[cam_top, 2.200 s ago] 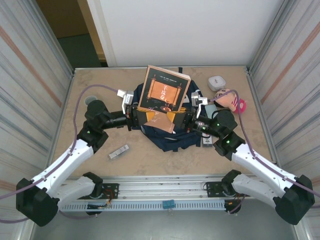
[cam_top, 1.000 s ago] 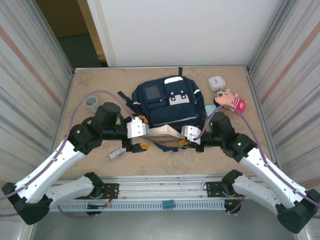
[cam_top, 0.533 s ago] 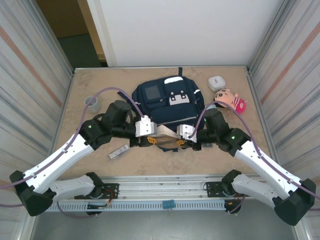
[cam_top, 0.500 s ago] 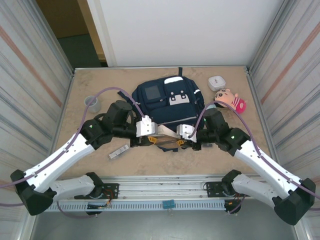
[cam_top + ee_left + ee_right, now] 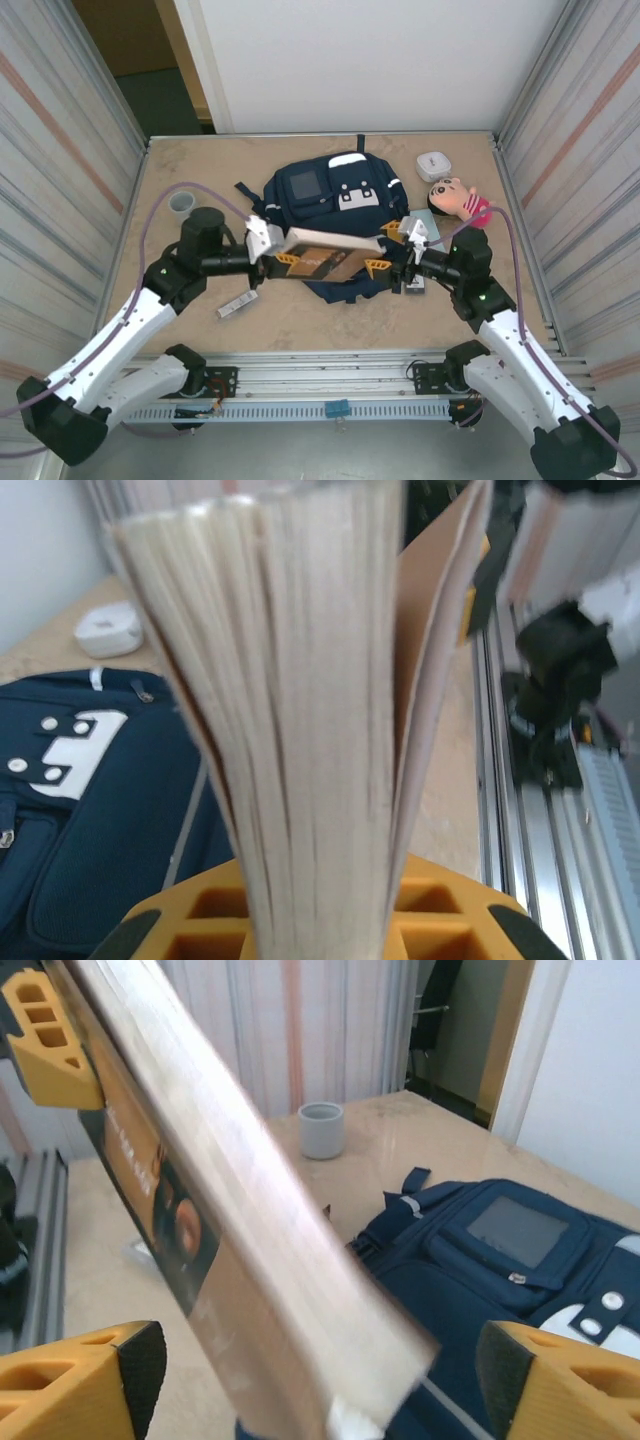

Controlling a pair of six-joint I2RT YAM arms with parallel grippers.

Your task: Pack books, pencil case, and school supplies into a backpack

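**Book held crosswise over the backpack by one pincer**

The book (image 5: 325, 255) is in the air just above the near end of the backpack (image 5: 330, 195). Its long axis runs left to right, square across the bag's length. Its left end is clenched in the left pincer (image 5: 320, 925), with the pages pinched tight at the fingers and fanning out beyond them. Its right end lies between the jaws of the right pincer (image 5: 320, 1375), which stand wide and released, with a gap on either side. By the look of it the left arm alone carries the book, with the right close by to steady it. The backpack lies flat on the bench (image 5: 200, 170). I cannot make out its mouth, and the next move likely depends on turning the book to meet it.
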